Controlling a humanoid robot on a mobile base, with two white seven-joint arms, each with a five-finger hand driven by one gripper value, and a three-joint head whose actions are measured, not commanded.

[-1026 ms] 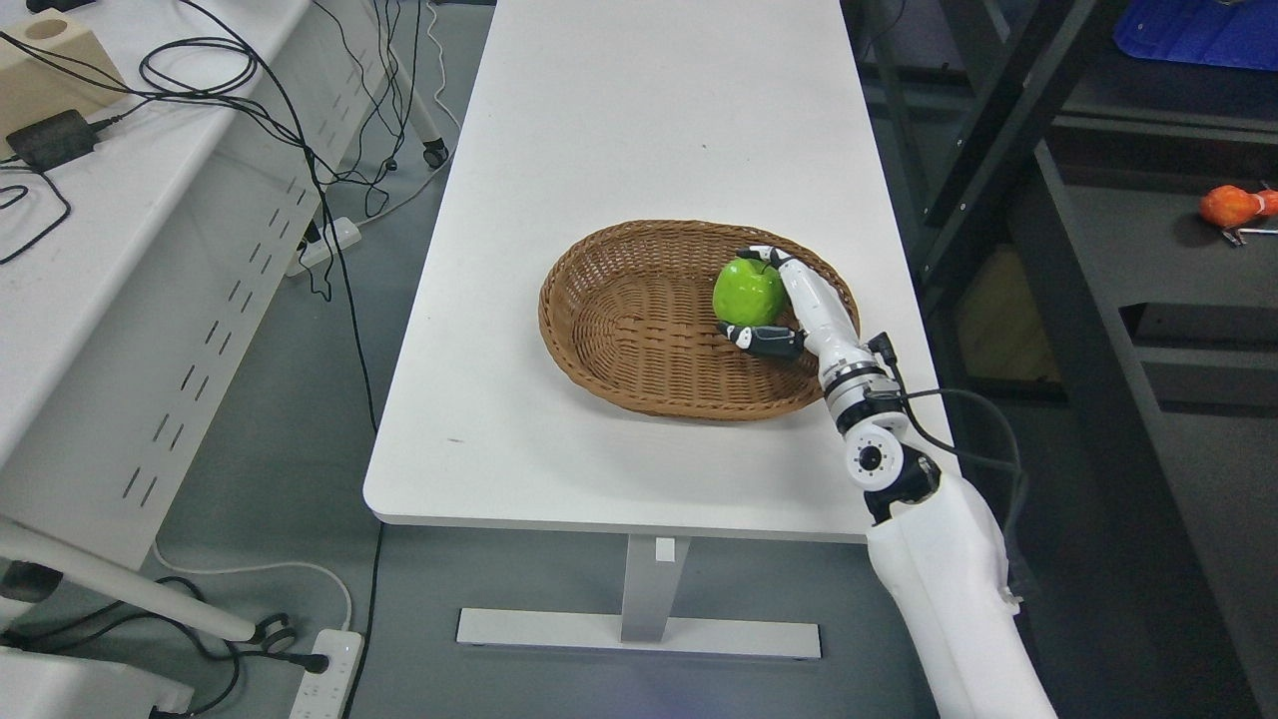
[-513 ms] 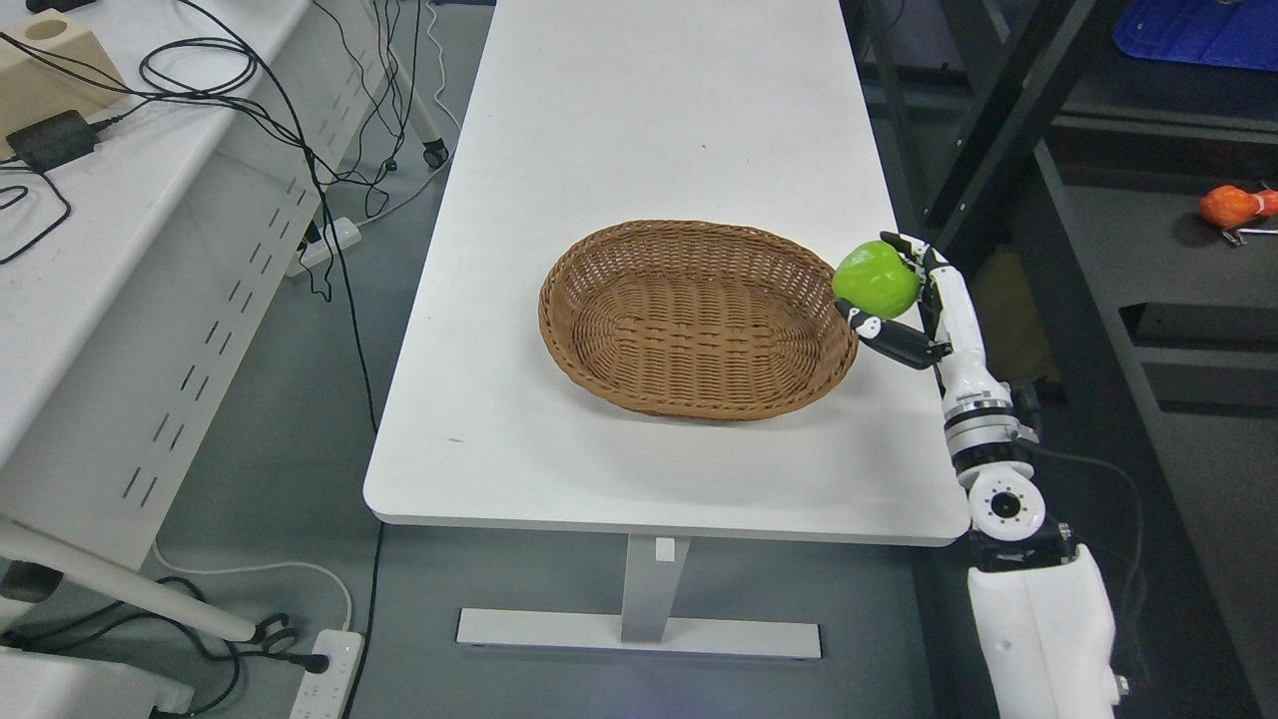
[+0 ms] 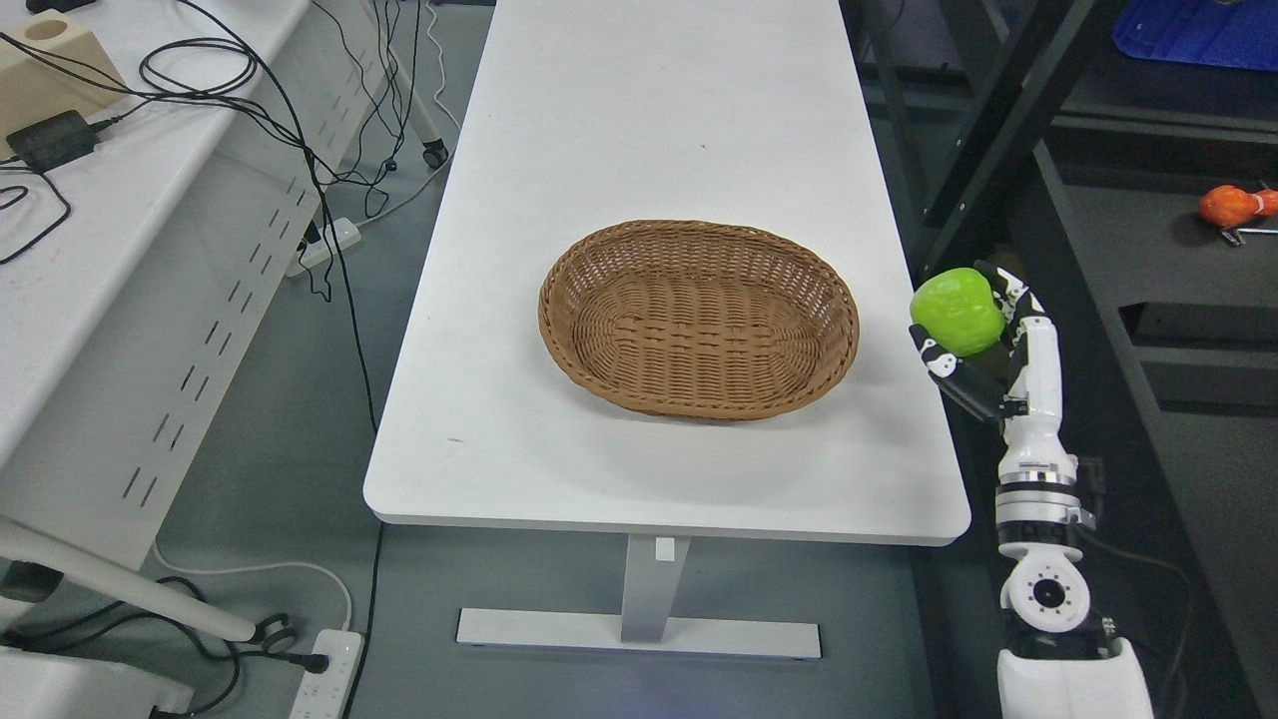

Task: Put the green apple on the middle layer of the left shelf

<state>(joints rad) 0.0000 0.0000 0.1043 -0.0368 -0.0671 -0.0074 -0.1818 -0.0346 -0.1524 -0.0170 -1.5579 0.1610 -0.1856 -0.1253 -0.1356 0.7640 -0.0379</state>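
Out it comes: since a second ago the apple has left the basket and crossed the table's right edge, riding the right hand, while basket and table sit exactly where they were. Big white table (image 3: pixel 649 130) first, long and bare around the wicker basket (image 3: pixel 699 318), which lies empty near the middle of the front part. Dark shelving (image 3: pixel 1128 300) stands just off the right edge. Right hand (image 3: pixel 983 345) now, up beside that edge, fingers (image 3: pixel 944 364) curled under and around the green apple (image 3: pixel 957 311), cupping it from below and behind. Left arm nowhere in view. Danger from here? That grip looks like a cradle, so a sharp swing toward the shelf could roll the smooth fruit out; the dark upright close behind could also clip the knuckles.
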